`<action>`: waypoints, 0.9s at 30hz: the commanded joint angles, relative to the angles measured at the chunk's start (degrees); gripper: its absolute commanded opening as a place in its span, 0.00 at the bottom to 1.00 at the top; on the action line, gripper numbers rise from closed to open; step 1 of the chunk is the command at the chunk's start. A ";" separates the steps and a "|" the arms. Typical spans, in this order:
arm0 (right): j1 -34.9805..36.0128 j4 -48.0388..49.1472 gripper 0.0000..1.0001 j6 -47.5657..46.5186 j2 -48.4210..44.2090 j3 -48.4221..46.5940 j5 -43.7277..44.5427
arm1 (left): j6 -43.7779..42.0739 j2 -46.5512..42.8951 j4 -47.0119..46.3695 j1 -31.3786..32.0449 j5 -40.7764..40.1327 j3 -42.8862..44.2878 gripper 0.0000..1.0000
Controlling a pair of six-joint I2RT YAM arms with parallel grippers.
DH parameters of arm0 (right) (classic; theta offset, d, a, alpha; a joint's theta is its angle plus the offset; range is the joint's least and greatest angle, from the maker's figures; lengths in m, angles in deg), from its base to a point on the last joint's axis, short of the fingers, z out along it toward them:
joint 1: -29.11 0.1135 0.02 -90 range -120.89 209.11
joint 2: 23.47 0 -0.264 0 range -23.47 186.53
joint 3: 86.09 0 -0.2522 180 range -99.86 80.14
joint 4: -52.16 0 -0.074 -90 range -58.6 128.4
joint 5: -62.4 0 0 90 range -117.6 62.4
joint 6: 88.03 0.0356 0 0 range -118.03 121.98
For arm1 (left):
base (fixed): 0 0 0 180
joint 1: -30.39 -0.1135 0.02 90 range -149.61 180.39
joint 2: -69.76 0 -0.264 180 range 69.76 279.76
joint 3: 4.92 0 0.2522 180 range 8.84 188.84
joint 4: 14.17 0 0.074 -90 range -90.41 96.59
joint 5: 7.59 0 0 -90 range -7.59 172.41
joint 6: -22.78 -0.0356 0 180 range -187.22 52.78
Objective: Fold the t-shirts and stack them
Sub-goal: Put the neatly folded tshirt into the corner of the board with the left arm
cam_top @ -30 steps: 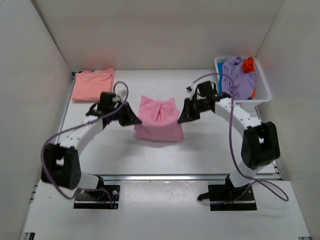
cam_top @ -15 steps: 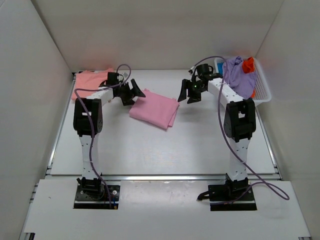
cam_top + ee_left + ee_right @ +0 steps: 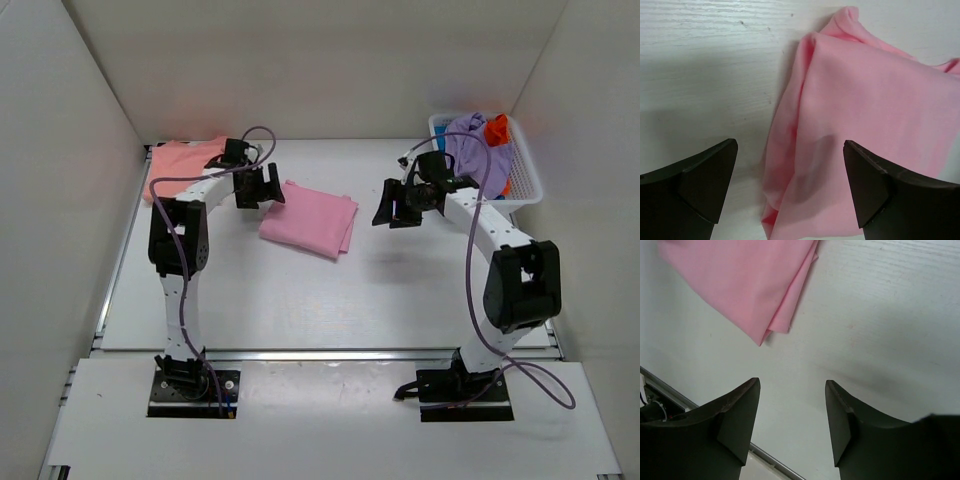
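Observation:
A folded light pink t-shirt lies flat on the table, in the middle toward the back. My left gripper hovers open over the shirt's left edge, holding nothing. To the right of the shirt and clear of it, my right gripper is open over bare table. A folded salmon-peach t-shirt rests at the back left corner. Lavender and orange t-shirts are heaped in the white basket at the back right.
White walls enclose the table on the left, back and right. A metal rail runs along the near edge, with both arm bases in front of it. A bit of blue cloth shows inside the basket.
Both grippers let go of the pink t-shirt, which dropped folded onto the table. Both arms then drew back, the right one moving further right and away from the shirt.

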 commanded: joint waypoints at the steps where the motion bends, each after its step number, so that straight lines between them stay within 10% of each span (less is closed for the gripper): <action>1: -1.13 3.89 0.52 0.97 -5.42 3.94 -1.59 | -6.70 -0.46 8.49 5.69 -13.72 4.08 0.99; 12: -1.92 3.98 0.50 1.85 -11.75 8.35 -3.35 | -8.99 4.45 19.91 12.91 -23.93 7.07 0.98; 15: -2.10 4.42 0.48 2.38 -12.90 9.31 -4.14 | -8.73 4.46 19.30 12.47 -20.34 4.89 0.55; 16: -2.10 4.33 0.48 2.55 -13.16 9.49 -4.32 | -8.73 4.55 19.13 11.95 -19.63 5.14 0.16; 17: -2.10 4.16 0.47 2.55 -13.34 9.23 -4.40 | -8.55 4.37 19.04 11.86 -18.23 4.79 0.01; 27: -1.31 4.33 0.43 2.38 -13.78 11.34 -5.64 | -11.45 3.49 24.39 3.52 -22.87 24.44 0.00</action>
